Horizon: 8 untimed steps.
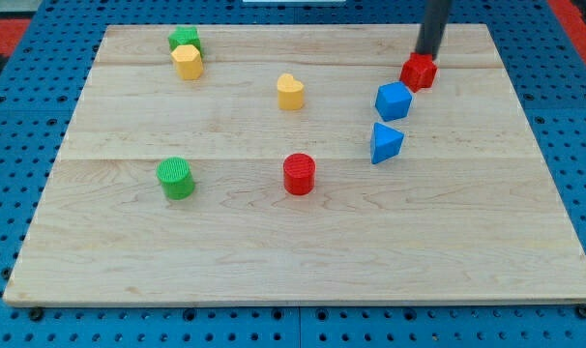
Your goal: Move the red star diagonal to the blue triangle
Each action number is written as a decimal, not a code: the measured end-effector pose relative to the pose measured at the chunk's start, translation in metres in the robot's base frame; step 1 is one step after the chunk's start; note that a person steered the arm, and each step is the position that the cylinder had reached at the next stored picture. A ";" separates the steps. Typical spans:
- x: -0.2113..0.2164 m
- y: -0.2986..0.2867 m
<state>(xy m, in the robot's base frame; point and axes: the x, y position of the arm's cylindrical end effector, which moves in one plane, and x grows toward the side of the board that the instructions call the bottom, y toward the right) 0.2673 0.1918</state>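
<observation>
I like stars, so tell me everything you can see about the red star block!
The red star is a small, chunky, plastic-looking block lying flat near the wooden board's top right. My tip rests against its upper edge. The blue cube sits just below-left, very close; whether they touch is unclear.

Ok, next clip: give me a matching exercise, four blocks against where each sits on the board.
Blocks:
1. red star
2. green cylinder
3. red cylinder
4. yellow heart

Places:
A. left part of the view, lower than the other blocks
B. touching my tip, view's top right
C. near the board's middle, below the heart
D. above the red cylinder

Pairs: 1-B, 2-A, 3-C, 4-D
</observation>
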 end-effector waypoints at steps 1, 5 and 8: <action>0.026 0.039; -0.039 -0.114; -0.075 -0.346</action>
<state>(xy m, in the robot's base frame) 0.1925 -0.1540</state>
